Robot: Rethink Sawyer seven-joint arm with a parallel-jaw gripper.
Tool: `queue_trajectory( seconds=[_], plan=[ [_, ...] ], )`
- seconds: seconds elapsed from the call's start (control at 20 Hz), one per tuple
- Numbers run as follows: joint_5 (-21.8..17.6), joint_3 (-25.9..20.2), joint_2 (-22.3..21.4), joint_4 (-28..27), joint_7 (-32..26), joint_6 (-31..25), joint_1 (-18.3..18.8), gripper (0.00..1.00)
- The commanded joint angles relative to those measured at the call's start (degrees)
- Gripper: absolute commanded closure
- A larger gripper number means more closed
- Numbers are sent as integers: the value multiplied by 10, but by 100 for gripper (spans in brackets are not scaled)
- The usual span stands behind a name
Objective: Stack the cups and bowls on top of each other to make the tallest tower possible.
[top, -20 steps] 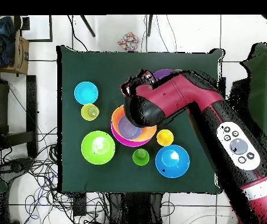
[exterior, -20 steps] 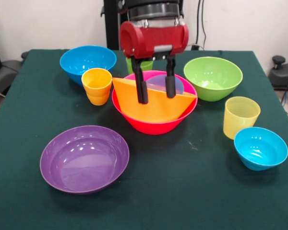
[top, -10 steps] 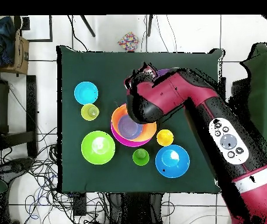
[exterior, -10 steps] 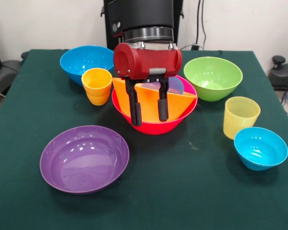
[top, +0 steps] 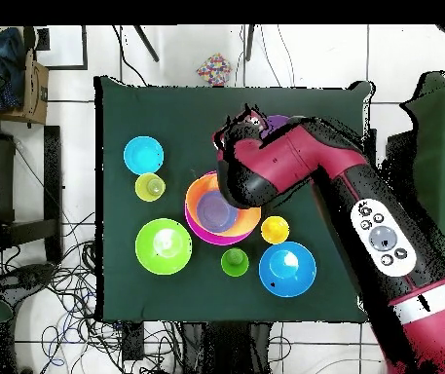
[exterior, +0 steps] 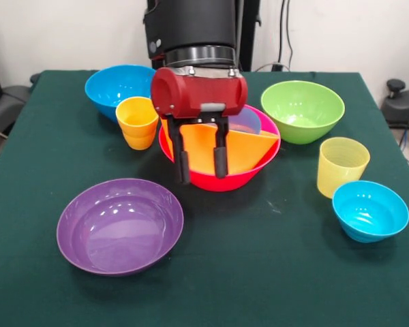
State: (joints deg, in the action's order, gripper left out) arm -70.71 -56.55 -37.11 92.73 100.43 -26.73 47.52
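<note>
Your tower (exterior: 221, 153) has barely begun: the pink bowl (exterior: 225, 178) sits mid-tabletop with the orange bowl (exterior: 238, 151) tilted inside it and a small pale blue-lilac bowl (exterior: 245, 121) showing behind the orange rim. Nothing else is stacked.

Your gripper (exterior: 201, 165) hangs in front of the pink bowl, its fingers (exterior: 220, 160) apart and empty, on the side towards the purple bowl (exterior: 120, 225).

Loose on the tabletop (exterior: 259, 272) you have the purple bowl, the large blue bowl (exterior: 116, 83), the green bowl (exterior: 303, 109), the small blue bowl (exterior: 369, 210), the orange cup (exterior: 138, 121) and the pale yellow cup (exterior: 342, 165). The overhead view adds a green cup (top: 234, 261) beside the pink bowl (top: 199, 226).

So most of the job is left. I'd judge the orange bowl needs seating flat before you add height.
</note>
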Motion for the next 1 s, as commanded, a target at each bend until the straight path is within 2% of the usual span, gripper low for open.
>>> queue_trajectory(
  seconds=[0.05, 0.5, 1.0],
  plan=[
    [-5, 38, 2, 30, -162, -6, 13, 0],
    [50, 6, -48, 94, -176, -25, 42, 0],
    [89, 12, -83, 104, -119, -57, 6, 0]
  ],
)
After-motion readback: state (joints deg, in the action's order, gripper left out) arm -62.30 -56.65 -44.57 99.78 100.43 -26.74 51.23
